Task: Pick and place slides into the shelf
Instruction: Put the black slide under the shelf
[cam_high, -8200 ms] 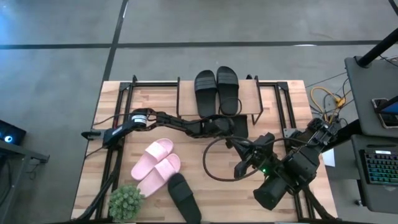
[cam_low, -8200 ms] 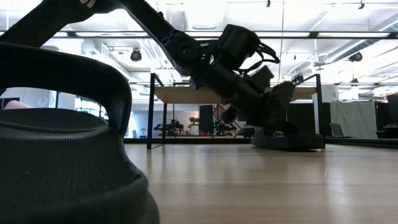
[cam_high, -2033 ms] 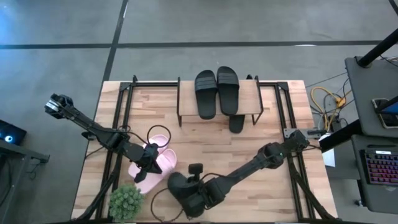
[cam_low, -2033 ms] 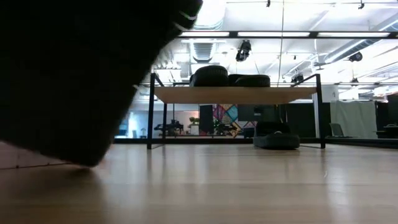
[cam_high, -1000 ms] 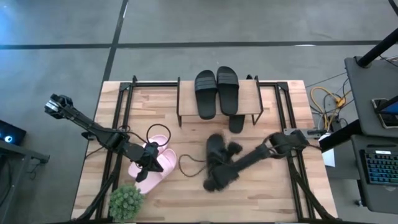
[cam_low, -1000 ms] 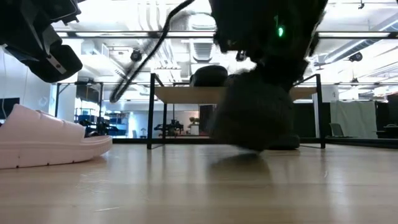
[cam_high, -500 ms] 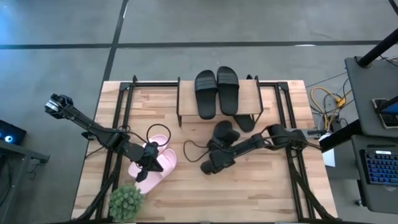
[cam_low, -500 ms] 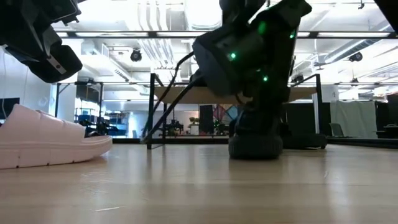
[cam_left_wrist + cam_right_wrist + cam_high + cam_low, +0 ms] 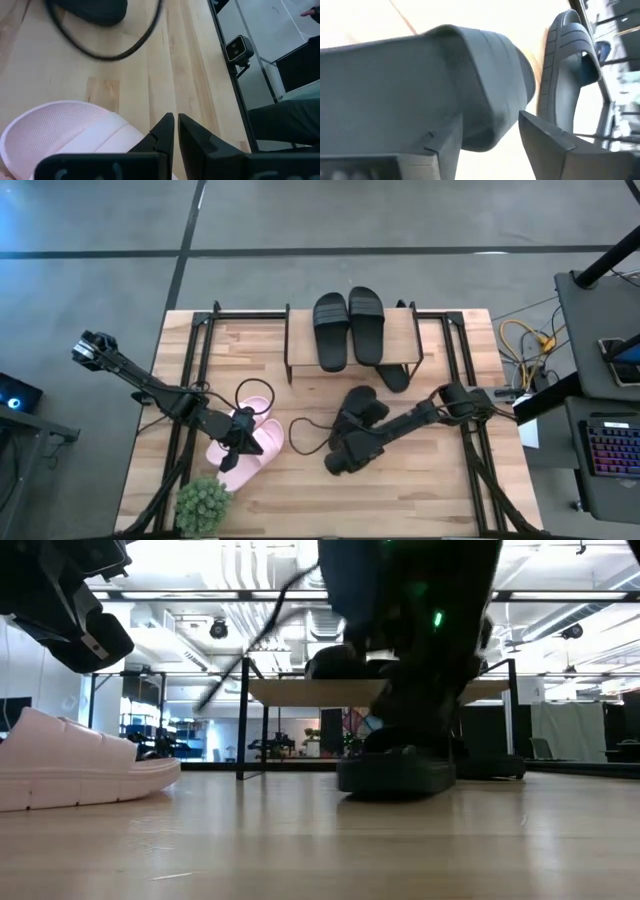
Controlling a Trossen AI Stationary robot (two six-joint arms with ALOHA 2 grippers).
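A black slide (image 9: pixel 357 409) sits on the bench (image 9: pixel 440 480) just in front of the shelf (image 9: pixel 400 330), the right end effector (image 9: pixel 362 417) open above it, its long axis running diagonally toward the open space beneath the shelf's board. The left end effector (image 9: pixel 243 436), fingers pressed together, hangs over the pink slides (image 9: pixel 262 442), well apart from it.

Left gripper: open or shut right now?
Shut. In the left wrist view the left gripper has its fingers nearly together with nothing between them, poised over the pink slide.
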